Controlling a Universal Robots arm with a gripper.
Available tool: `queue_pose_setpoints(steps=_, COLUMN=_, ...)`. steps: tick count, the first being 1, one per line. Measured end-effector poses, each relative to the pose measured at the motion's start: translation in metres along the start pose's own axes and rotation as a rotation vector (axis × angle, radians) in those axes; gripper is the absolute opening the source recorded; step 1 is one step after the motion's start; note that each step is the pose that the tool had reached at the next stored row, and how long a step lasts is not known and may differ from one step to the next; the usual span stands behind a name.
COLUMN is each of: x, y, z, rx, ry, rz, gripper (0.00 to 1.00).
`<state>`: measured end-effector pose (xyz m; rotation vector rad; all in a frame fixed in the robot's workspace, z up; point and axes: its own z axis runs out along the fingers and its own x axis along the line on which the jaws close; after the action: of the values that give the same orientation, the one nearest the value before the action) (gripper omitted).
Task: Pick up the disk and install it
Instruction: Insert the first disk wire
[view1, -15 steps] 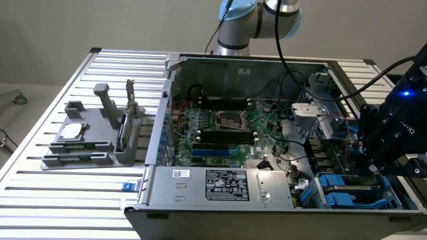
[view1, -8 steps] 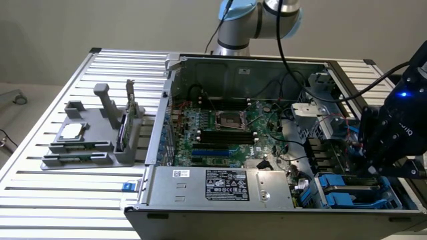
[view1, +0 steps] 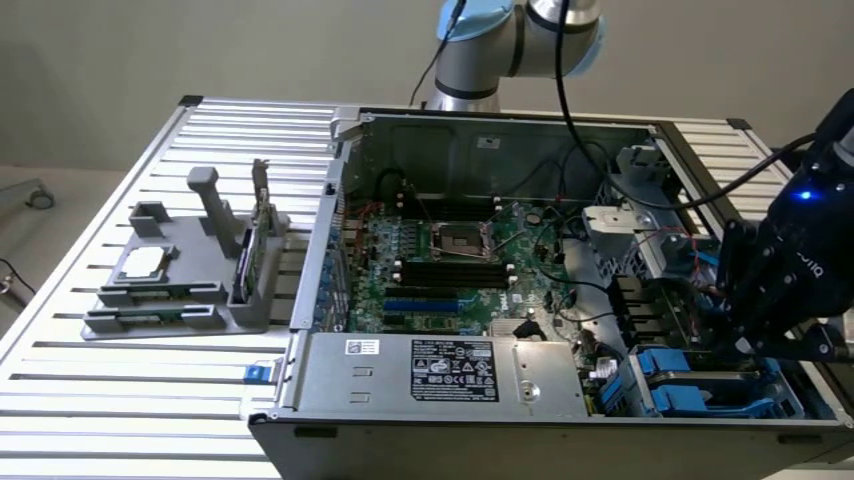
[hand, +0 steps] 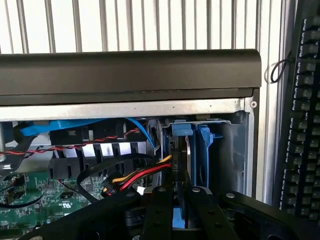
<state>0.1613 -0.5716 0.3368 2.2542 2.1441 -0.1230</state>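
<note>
disk (hand: 180, 165) edge-on, blue-framed, in hand (hand: 180, 200)

From where I stand, the gripper (view1: 747, 345) is sunk into the drive bay of the open computer case (view1: 400, 385), so its fingertips are hidden behind its own dark body. In the wrist view, the fingers (hand: 159, 210) run off the picture's edge, and the disk (hand: 181, 165) between them shows edge-on, its label out of sight. The keyboard (hand: 302, 125) is cut off too.
</note>
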Motion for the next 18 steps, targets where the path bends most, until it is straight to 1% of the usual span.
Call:
queue_pose_setpoints(steps=1, x=0.0001, y=0.0004, z=0.0007, rx=0.0033, ry=-0.0010, rz=0.000, gripper=0.17)
queue_pose_setpoints(steps=5, x=0.0005, y=0.0021, z=0.0031, rx=0.0197, ry=-0.0070, rz=-0.001, gripper=0.17)
queue_pose_setpoints(steps=7, x=0.0018, y=0.0032, z=0.0037, rx=0.0256, ry=-0.0089, rz=-0.002, gripper=0.17)
queue_pose_setpoints(steps=8, x=0.0027, y=0.0039, z=0.0038, rx=0.0278, ry=-0.0098, rz=-0.002, gripper=0.17)
queue_pose_setpoints(steps=12, x=0.0057, y=0.0074, z=0.0036, rx=0.0312, ry=-0.0114, rz=-0.002, gripper=0.17)
queue_pose_setpoints(steps=14, x=0.0060, y=0.0084, z=0.0035, rx=0.0344, ry=-0.0122, rz=-0.002, gripper=0.17)
queue_pose_setpoints(steps=16, x=0.0060, y=0.0090, z=0.0035, rx=0.0389, ry=-0.0129, rz=-0.003, gripper=0.17)
queue_pose_setpoints(steps=18, x=0.0060, y=0.0093, z=0.0037, rx=0.0449, ry=-0.0137, rz=-0.003, gripper=0.17)
